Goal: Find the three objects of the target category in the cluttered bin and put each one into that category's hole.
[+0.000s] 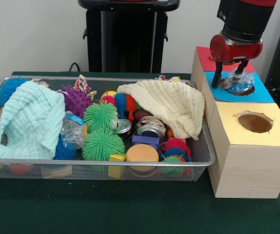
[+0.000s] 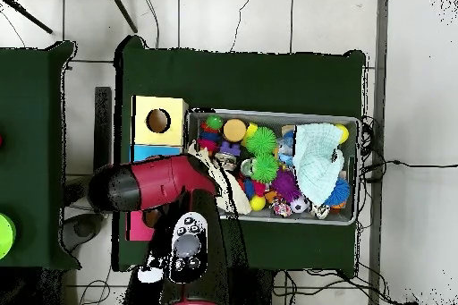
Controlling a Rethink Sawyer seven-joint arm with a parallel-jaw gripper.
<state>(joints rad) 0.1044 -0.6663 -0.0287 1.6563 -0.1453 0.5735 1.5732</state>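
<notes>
While no brand, label or writing can be read anywhere, the textures stand out plainly against the dark green table cover point(image 1: 145, 214). On it sits a long wire-mesh bin point(image 1: 130, 168) with a bright metal rim, heaped with clutter. Beside it, touching its end, stands a pale wooden box point(image 1: 247, 165) of stepped blocks whose tops are yellow, blue and red; the yellow top has a round hole point(image 1: 255, 122). Above the blue top hangs the red and black arm point(image 1: 240, 24), and its gripper point(image 1: 231, 75) has its dark fingers down on either side of a crumpled clear plastic bottle with a blue label point(image 1: 238, 83); the bottle sits in the blue top's hole, and whether the fingers are clamped on it I cannot tell. In the bin, a mint waffle-weave cloth point(image 1: 30, 122) drapes over one end and a cream knitted cloth point(image 1: 169, 105) over the other. Between them lie two green spiky rubber balls point(image 1: 101, 131), a purple spiky ball point(image 1: 75, 101), another crushed clear bottle point(image 1: 71, 131), shiny dented metal cans point(image 1: 150, 127), an orange disc point(image 1: 142, 153), a purple block point(image 1: 145, 141) and a small yellow cube point(image 1: 116, 157).
</notes>
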